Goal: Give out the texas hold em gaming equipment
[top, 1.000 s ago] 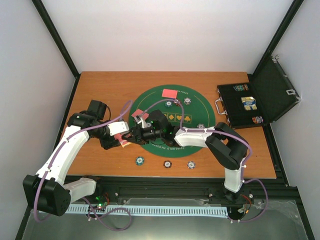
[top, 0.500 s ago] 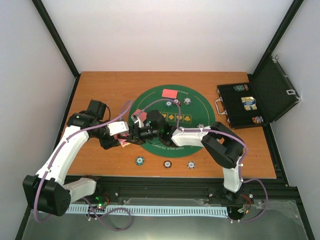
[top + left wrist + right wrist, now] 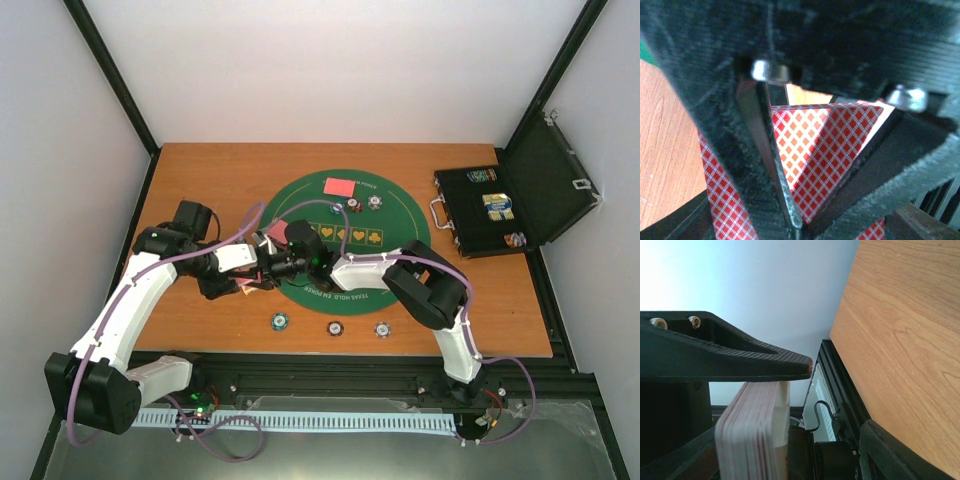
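Observation:
My left gripper (image 3: 244, 280) is shut on a deck of red-checked playing cards (image 3: 815, 150), held over the wood just left of the mat. In the right wrist view the deck (image 3: 750, 435) shows edge-on below the upper finger (image 3: 740, 360). My right gripper (image 3: 268, 262) reaches in from the mat side, and its jaws (image 3: 837, 397) stand open around the deck's end. A pink card (image 3: 340, 185) lies at the mat's far edge, with poker chips (image 3: 352, 207) beside it. Three more chips (image 3: 334, 327) sit in a row on the wood near the front.
The round green felt mat (image 3: 390, 225) covers the table's middle. A black hinged case (image 3: 500, 205) lies open at the right with boxes and chips inside. A black frame rail (image 3: 840, 390) borders the table, and white walls close in on three sides.
My right gripper has slid left across the mat to the deck and its jaws have widened. The left gripper has held still with the deck.

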